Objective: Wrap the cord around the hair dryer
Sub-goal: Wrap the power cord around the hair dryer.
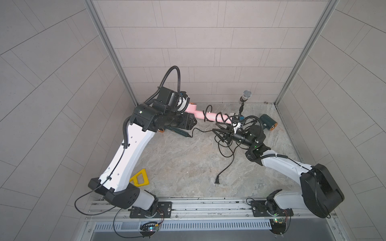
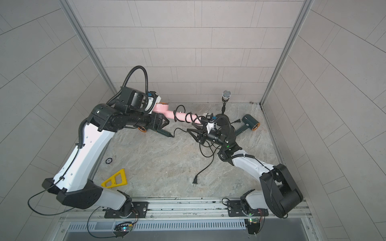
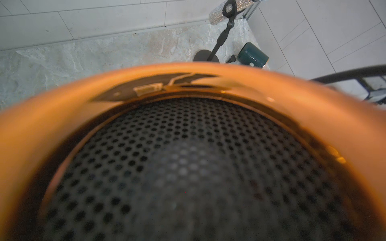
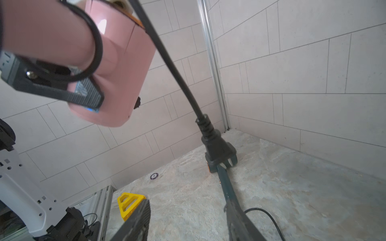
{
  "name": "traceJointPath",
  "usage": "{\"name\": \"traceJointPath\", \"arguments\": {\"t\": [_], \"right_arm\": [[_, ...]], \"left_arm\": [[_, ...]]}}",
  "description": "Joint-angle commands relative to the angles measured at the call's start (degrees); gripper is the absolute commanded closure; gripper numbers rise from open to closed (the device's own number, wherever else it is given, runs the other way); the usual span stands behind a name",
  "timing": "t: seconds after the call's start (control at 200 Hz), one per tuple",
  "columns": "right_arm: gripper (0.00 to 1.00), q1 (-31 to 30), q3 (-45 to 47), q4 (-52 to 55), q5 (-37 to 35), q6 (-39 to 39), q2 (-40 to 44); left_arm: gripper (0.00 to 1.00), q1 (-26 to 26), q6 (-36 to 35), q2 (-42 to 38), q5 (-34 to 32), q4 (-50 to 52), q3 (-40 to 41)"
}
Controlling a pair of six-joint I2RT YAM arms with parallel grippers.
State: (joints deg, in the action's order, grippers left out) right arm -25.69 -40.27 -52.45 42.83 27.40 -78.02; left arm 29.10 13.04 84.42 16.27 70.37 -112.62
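1. My left wrist view is almost filled by the blurred rear of the hair dryer (image 3: 62, 108), cut off on three sides.
2. My left gripper (image 1: 193, 122) clamps it, but only one finger (image 4: 69, 95) shows; the other is behind the pink head.
3. The green dryer (image 1: 179, 131) lies mostly under my left arm (image 1: 129, 150).
4. My right gripper (image 4: 187, 205), fingers parted, is cut off by its wrist view's lower edge.
5. The cord (image 4: 99, 44) drops into a tangle; I cannot tell strands apart.
6. A dark disc (image 2: 108, 160) is too small to identify.
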Motion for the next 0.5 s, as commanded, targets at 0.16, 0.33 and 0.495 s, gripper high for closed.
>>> {"name": "traceJointPath", "arguments": {"t": [0.16,0.33,0.495], "right_arm": [[0.4,-1.2,-1.8,-8.0,-4.7,2.4,-1.7],[0.41,-1.9,-3.3,-6.2,-3.8,2.0,-2.3],[0.43,-2.0,-1.8,-4.9,-3.2,1.7,-1.2]], "left_arm": [[1.0,1.9,-0.2,-1.8,1.4,-1.5,-1.5],[1.0,2.5,0.3,-1.9,1.8,-1.7,-1.5],[1.0,2.6,0.7,-1.9,1.4,-2.2,-1.6]]}}
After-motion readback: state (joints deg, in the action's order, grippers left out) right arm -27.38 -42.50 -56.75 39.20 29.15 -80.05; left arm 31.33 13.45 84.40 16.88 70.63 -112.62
